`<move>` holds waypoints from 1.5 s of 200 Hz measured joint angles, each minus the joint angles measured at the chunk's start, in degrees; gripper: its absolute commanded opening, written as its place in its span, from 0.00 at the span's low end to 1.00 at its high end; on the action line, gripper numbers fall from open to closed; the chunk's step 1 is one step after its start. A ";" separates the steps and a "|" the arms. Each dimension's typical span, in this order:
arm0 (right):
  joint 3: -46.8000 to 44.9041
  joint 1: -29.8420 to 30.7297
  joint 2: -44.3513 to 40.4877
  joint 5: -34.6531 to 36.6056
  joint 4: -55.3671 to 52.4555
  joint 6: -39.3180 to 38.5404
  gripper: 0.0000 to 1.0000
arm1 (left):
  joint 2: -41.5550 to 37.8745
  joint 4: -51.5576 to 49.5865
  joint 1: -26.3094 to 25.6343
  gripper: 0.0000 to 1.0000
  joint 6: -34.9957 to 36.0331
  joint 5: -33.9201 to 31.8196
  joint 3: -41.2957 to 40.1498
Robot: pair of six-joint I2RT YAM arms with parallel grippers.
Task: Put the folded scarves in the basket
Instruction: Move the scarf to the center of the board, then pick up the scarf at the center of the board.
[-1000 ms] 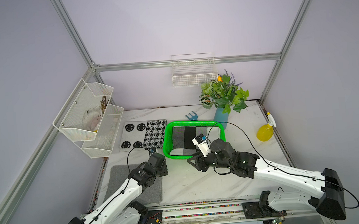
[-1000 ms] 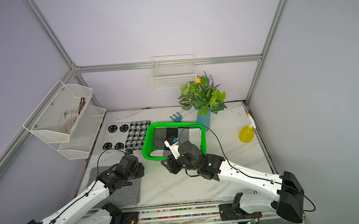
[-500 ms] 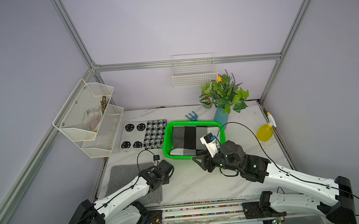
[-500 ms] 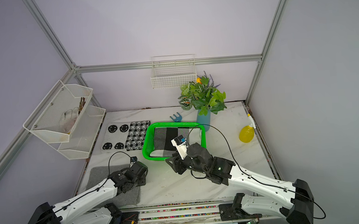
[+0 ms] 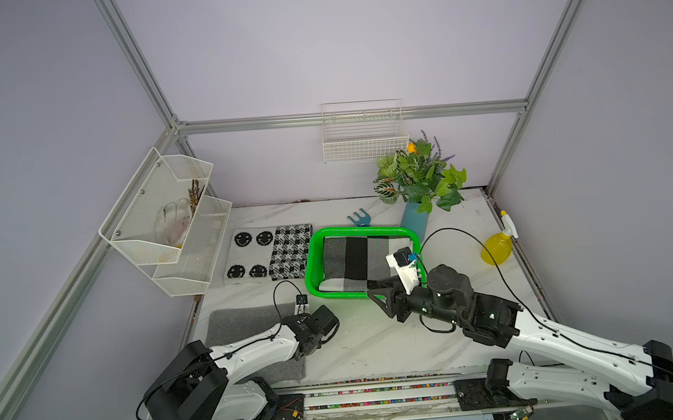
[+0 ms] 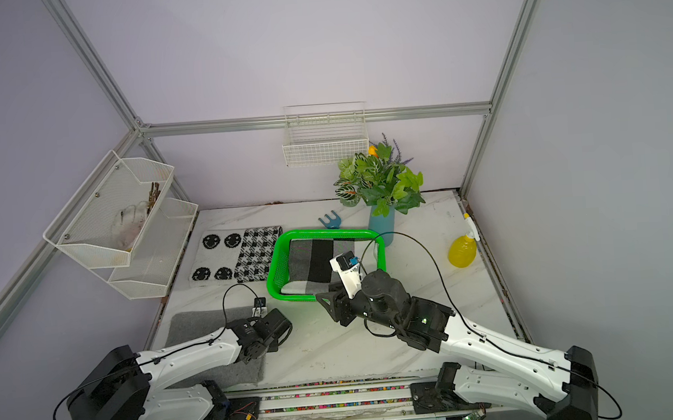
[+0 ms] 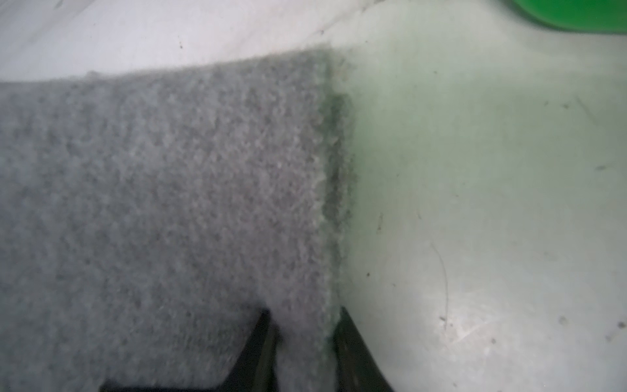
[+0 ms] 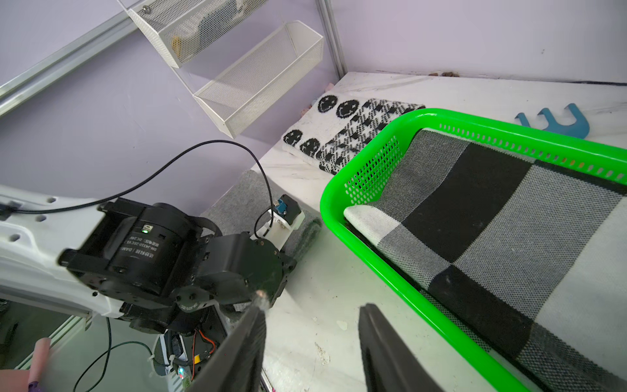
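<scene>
Left gripper (image 7: 303, 325): nearest the front, low over the table (image 5: 377, 350). Its two black fingers are drawn in on the edge of the gray scarf, and the fabric fills the gap between them.
Gray scarf (image 5: 245, 324): folded flat at the front left of the table, partly under the left arm and apart from the basket.
Right gripper (image 8: 310, 342): jaws parted with nothing between them, above bare tabletop just in front of the basket's near rim.
Basket (image 5: 314, 269): bright green, mid-table, holding a gray, black and white checked scarf (image 5: 356, 258) that lies flat inside.
Patterned cloth (image 5: 269, 254): smiley faces and houndstooth, just left of the basket.
Blue hand rake (image 5: 359, 218): behind the basket.
Potted plant (image 5: 417, 177): at the basket's far right corner.
Yellow spray bottle (image 5: 495, 248): by the right wall.
Mesh rack (image 5: 157, 215): on the left wall, with a glove in the upper tier.
Wire basket (image 5: 364, 144): on the back wall.
</scene>
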 measured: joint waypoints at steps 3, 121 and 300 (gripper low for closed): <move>-0.11 0.00 -0.28 0.02 -0.02 0.00 0.50 | 0.07 0.13 -0.09 0.13 -0.22 -0.09 0.00; -10.19 -0.02 -10.86 8.22 -1.95 0.72 0.49 | 21.20 26.62 -9.81 0.10 -0.59 5.77 14.69; -19.06 -2.47 -12.28 18.43 -4.24 5.62 0.60 | 6.51 39.21 -17.44 0.55 -1.31 18.51 4.70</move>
